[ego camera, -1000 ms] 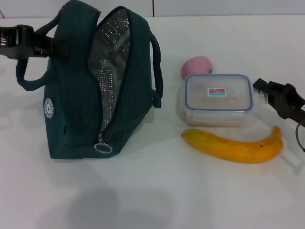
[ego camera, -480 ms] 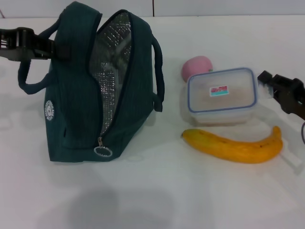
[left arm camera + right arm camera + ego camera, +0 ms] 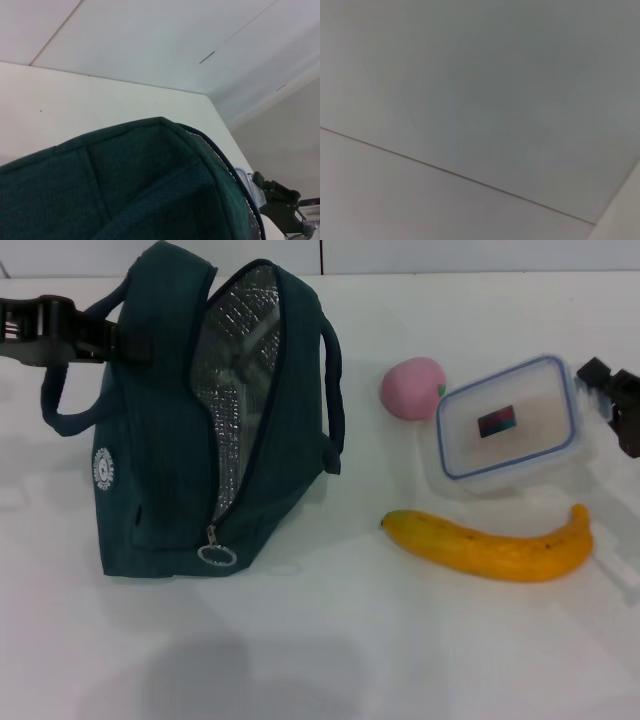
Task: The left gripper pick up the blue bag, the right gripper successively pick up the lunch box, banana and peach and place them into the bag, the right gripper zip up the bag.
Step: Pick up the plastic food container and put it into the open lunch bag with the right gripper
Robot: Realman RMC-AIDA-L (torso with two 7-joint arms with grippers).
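Note:
The blue bag (image 3: 150, 440) stands upright at the left of the white table, unzipped, with its silver lining showing. My left gripper (image 3: 112, 341) is shut on the bag's upper left side. The bag's top edge also fills the left wrist view (image 3: 125, 185). My right gripper (image 3: 597, 392) is shut on the right end of the lunch box (image 3: 510, 425) and holds it tilted above the table. The banana (image 3: 490, 545) lies in front of the box. The peach (image 3: 410, 388) sits just left of the box. The right wrist view shows only a pale wall.
The ring zipper pull (image 3: 215, 553) hangs at the bag's lower front. The bag's right handle (image 3: 332, 390) loops out toward the peach. The right gripper shows far off in the left wrist view (image 3: 275, 195). The table (image 3: 320, 640) runs bare toward me.
My right gripper closed on the lunch box and lifted it up and to the right, tilting it and uncovering the peach. The bag, left gripper and banana stayed put.

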